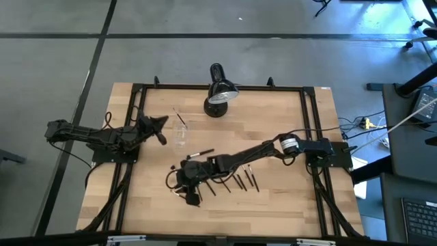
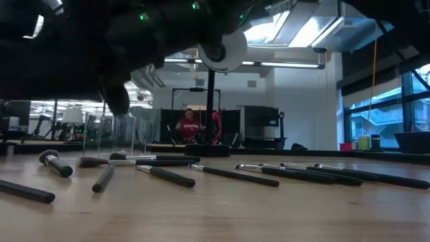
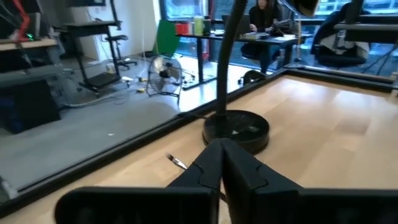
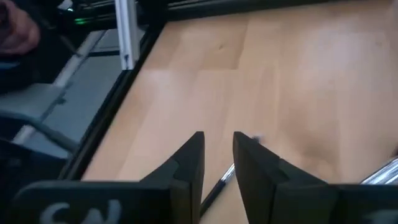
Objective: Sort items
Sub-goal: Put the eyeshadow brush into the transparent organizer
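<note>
Several thin dark makeup brushes (image 1: 235, 181) lie flat on the wooden table, most of them in a loose row near its middle; they also show in the low view (image 2: 168, 176). My right gripper (image 1: 179, 176) hovers over the left end of the group, its fingers a narrow gap apart (image 4: 219, 152). One brush (image 4: 217, 185) lies on the table below that gap, and I see no touch. My left gripper (image 1: 158, 128) waits shut at the table's left (image 3: 221, 149), pointing at the lamp.
A black desk lamp (image 1: 220, 92) stands at the far middle; its base also shows in the left wrist view (image 3: 236, 127). A small clear cup (image 1: 181, 134) stands between my two grippers. Black frame rails (image 1: 218, 87) run around the table. A person sits in the room behind (image 2: 190, 124).
</note>
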`<state>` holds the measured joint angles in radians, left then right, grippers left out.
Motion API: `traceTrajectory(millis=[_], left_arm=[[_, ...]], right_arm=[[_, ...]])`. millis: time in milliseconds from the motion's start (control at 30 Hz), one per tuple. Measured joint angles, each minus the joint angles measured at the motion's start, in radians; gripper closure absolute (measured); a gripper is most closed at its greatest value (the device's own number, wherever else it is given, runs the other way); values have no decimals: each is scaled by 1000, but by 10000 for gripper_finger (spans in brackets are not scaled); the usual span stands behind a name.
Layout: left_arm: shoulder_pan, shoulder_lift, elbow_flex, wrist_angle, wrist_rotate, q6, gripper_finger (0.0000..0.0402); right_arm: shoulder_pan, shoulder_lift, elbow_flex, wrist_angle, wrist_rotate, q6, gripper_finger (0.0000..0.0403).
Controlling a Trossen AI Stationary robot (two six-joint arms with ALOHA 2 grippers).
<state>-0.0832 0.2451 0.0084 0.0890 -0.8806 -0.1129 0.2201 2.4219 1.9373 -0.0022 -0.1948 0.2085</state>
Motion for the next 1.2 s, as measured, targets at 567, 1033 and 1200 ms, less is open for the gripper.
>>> traceTrajectory(millis=[567, 1033, 1200], left_arm=[[-7, 24, 0, -18, 174, -143, 396], [-44, 164, 0, -19, 117, -161, 396], [-43, 165, 0, 0, 47, -97, 396]], right_arm=[[3, 33, 0, -13, 145, 66, 319], [119, 44, 0, 93, 323, -183, 290], [114, 81, 2, 82, 368, -81, 227]])
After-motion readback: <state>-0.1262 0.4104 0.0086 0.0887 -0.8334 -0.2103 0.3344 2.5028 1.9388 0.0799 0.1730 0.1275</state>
